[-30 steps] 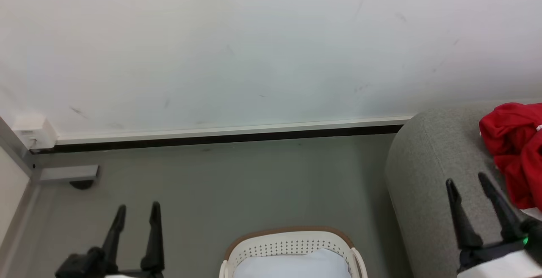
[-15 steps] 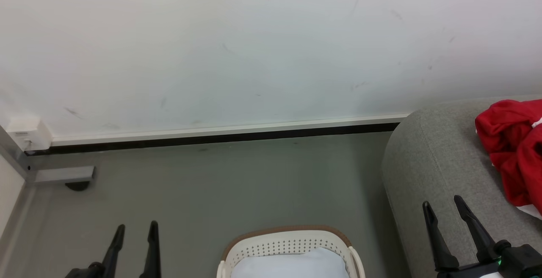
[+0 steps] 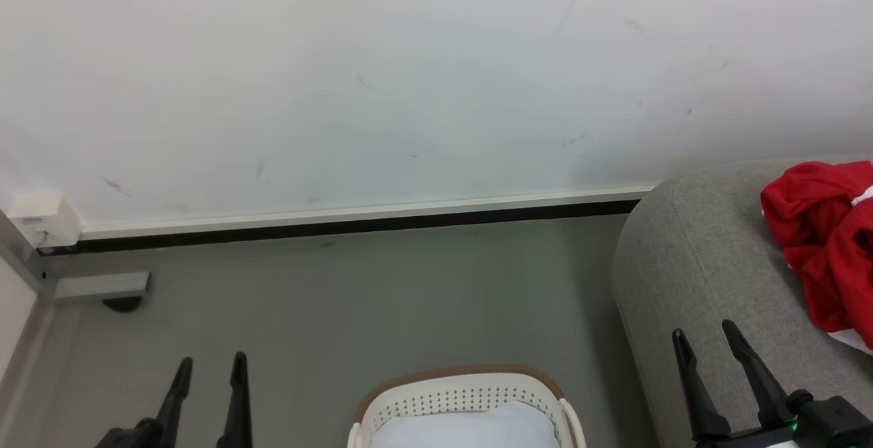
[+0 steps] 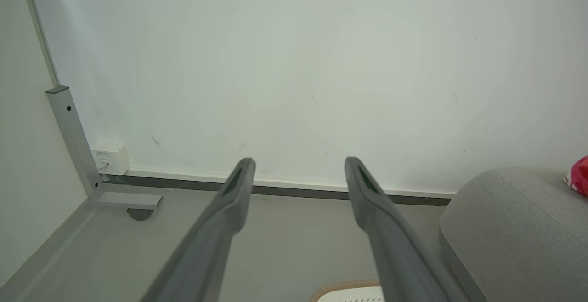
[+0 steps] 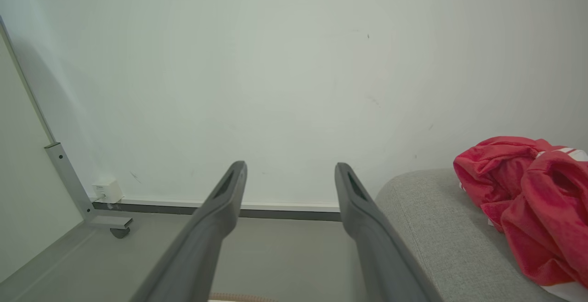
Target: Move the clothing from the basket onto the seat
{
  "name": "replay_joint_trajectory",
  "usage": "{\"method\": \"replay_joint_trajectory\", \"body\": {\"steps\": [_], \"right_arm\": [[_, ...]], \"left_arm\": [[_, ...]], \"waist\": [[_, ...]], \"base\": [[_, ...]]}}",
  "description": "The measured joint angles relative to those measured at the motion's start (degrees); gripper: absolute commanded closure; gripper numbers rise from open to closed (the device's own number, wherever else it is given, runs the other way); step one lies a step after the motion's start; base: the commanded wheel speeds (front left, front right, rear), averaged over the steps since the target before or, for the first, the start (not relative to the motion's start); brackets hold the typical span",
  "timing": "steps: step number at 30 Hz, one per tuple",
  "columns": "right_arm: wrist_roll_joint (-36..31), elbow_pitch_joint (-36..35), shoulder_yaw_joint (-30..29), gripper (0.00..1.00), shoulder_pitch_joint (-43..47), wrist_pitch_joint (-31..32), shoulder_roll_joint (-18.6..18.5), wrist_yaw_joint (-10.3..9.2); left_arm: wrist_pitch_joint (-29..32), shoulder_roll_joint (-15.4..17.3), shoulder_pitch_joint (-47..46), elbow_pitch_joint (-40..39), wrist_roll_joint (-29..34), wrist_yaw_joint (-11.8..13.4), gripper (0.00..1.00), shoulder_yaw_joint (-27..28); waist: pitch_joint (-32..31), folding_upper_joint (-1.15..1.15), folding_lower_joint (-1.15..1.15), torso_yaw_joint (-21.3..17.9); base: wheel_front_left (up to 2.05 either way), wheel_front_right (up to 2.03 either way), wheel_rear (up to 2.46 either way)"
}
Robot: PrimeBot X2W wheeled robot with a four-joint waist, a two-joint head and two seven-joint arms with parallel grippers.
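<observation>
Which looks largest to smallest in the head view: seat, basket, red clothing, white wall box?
1. seat
2. basket and clothing: about alike, both cut off by the frame edge, so unranked
3. white wall box

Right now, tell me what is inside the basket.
Inside the basket, a pale blue-white cloth covers all that shows. Anything beneath it is hidden, and the near part is cut off by the frame edge. The red clothing lies on the seat.
</observation>
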Motion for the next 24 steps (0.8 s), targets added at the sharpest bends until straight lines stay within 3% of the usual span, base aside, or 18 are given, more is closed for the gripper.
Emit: {"method": "replay_joint_trajectory", "body": {"steps": [17,18,24], "right_arm": [[0.5,0.6,1.0,0.00,-0.3,0.0,0.0,0.00],[0.6,0.6,1.0,1.00,-0.3,0.0,0.0,0.00],[1.4,3.0,1.3,1.00,1.3,0.4,0.6,0.00]], "left_arm": [[0.0,0.0,0.0,0.7,0.3,-0.2,0.00,0.2],[0.0,-0.1,0.0,0.9,0.2,-0.2,1.00,0.2],[0.6,-0.7,1.1,3.8,-0.3,-0.2,1.00,0.1]], "waist": [[-0.3,0.00,0.00,-1.0],[-0.3,0.00,0.00,-1.1],[-0.3,0.00,0.00,-1.1]], "base": [[0.00,0.00,0.00],[0.00,0.00,0.00],[0.00,0.00,0.00]]}}
